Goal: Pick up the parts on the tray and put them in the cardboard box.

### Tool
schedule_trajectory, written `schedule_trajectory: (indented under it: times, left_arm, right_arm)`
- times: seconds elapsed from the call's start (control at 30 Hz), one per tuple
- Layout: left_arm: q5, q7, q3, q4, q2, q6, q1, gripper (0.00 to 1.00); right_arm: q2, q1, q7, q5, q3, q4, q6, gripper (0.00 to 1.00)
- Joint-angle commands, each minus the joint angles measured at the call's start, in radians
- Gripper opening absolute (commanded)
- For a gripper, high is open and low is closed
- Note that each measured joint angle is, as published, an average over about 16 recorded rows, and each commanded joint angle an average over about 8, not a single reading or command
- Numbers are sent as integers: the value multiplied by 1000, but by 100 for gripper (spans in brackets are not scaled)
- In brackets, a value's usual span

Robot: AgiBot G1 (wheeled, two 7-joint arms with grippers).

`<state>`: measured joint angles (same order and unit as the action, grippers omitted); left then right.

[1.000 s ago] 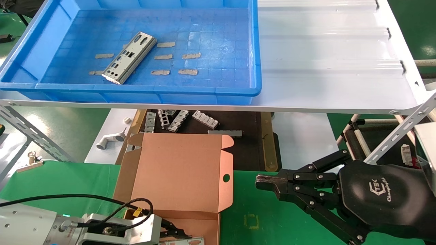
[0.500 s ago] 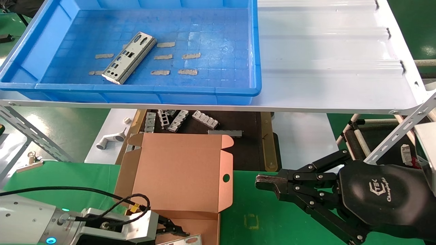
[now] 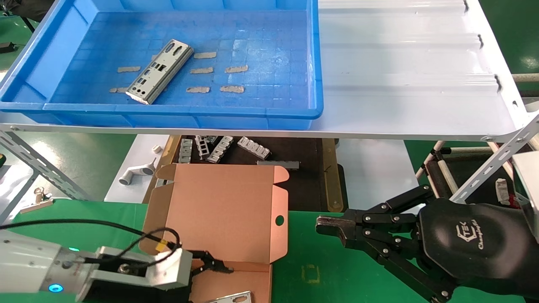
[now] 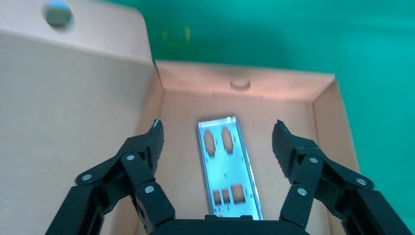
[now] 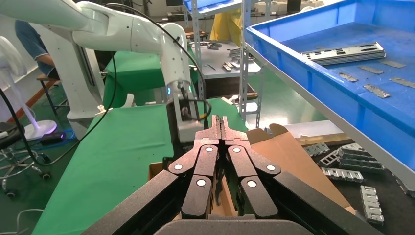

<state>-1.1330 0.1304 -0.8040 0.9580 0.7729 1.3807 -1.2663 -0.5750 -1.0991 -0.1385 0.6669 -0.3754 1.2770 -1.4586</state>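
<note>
A stack of silver parts (image 3: 160, 71) lies at a slant in the blue tray (image 3: 168, 110) on the raised shelf. Below it the cardboard box (image 3: 219, 210) stands with its lid up. Another part (image 4: 227, 169) lies flat on the box floor (image 4: 176, 147), its end showing in the head view (image 3: 229, 299). My left gripper (image 4: 218, 128) hovers open just above this part without touching it, at the box's near left (image 3: 217, 264). My right gripper (image 3: 322, 223) is shut and empty over the green table to the right of the box.
Beige tape strips (image 3: 202, 70) dot the tray floor. A white ridged sheet (image 3: 404, 75) spans the shelf right of the tray. Grey slotted pieces (image 3: 219, 148) and a white pipe fitting (image 3: 137, 170) lie below the shelf, behind the box.
My left gripper has lifted away from the part, which stays lying on the box floor. The right arm has not moved.
</note>
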Motion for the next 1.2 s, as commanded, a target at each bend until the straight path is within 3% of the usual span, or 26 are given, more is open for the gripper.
schedule_trajectory:
  times: [0.03,0.5,0.53,0.73,0.8,1.2]
  left_arm:
    - [19,-3,10,8,-9,9,-3,100]
    - [157,-50,81,70,-82,26,-2,100]
    - [164,-53,85,73,-86,25,-2,100]
    - [194,-71,114,90,-97,27,8,100]
    - [200,-79,127,97,-99,31,14,100]
    - [244,-131,213,147,-112,49,52,100]
  right_arm:
    - [0,0,0,0,0,0,0,0]
    - [0,0,0,0,0,0,0,2]
    - [0,0,0,0,0,0,0,9]
    - [0,0,0,0,0,0,0,84]
    - [0,0,0,0,0,0,0,100]
    - [0,0,0,0,0,0,0,100]
